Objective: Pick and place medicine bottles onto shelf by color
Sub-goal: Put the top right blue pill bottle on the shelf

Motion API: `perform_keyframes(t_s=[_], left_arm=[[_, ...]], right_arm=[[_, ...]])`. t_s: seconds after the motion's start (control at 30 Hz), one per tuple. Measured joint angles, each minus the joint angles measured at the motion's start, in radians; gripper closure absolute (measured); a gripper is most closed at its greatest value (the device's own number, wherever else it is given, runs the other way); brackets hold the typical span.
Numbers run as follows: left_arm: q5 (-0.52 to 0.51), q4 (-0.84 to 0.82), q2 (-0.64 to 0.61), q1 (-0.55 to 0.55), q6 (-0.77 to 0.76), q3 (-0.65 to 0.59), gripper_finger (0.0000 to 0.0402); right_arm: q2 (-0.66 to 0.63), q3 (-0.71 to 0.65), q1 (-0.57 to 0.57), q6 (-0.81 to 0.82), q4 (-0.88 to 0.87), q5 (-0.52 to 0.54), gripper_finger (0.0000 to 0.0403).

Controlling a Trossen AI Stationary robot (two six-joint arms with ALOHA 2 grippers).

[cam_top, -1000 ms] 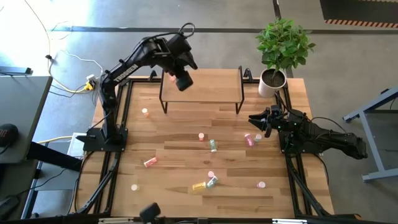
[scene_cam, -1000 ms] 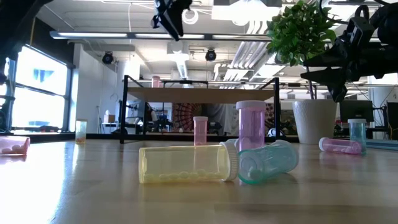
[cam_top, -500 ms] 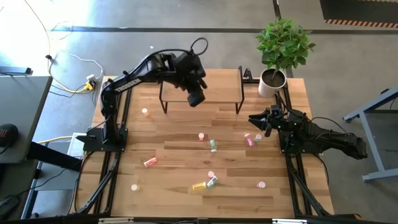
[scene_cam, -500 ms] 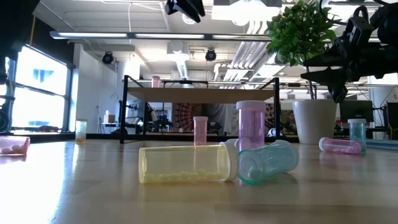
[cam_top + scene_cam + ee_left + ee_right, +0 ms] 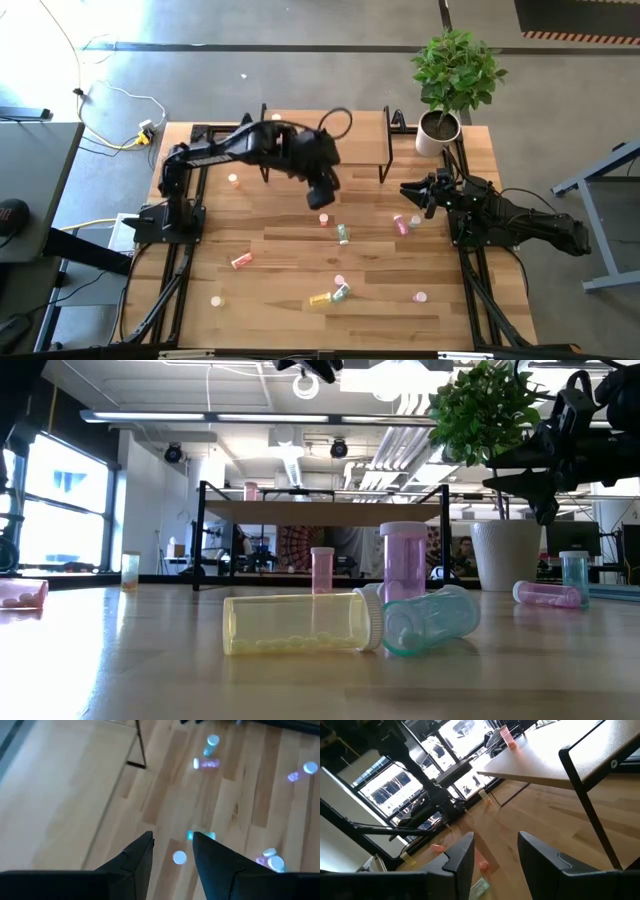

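Below the left gripper, a pink bottle shows between its open, empty jaws.

Even daylight; bright windows at nine o'clock in the low view glare. The left wrist view is motion-blurred; the ceiling lamp flares at the top of the low view.

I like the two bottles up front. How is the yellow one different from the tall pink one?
The yellow bottle lies on its side; the tall pink bottle stands upright. The yellow bottle's cap points sideways; the tall pink bottle's cap is on top. The yellow bottle lies in front, the pink behind. Both are see-through and sit on the table.
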Motion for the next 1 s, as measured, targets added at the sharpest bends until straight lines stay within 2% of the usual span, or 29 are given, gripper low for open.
perform_keyframes(t_s=[0.3, 0.77, 1.0], left_arm=[[0.008, 0.187, -0.064, -0.061, -0.070, -0.269, 0.0273], [0.018, 0.623, -0.337, -0.124, -0.210, -0.771, 0.0273], [0.020, 0.739, -0.471, -0.132, -0.183, -0.964, 0.0273]], right_arm=[[-0.001, 0.013, 0.000, 0.001, -0.003, -0.001, 0.0261], [0.011, 0.092, 0.000, -0.010, -0.022, -0.002, 0.0261], [0.045, 0.250, 0.000, -0.117, -0.209, 0.024, 0.0261]])
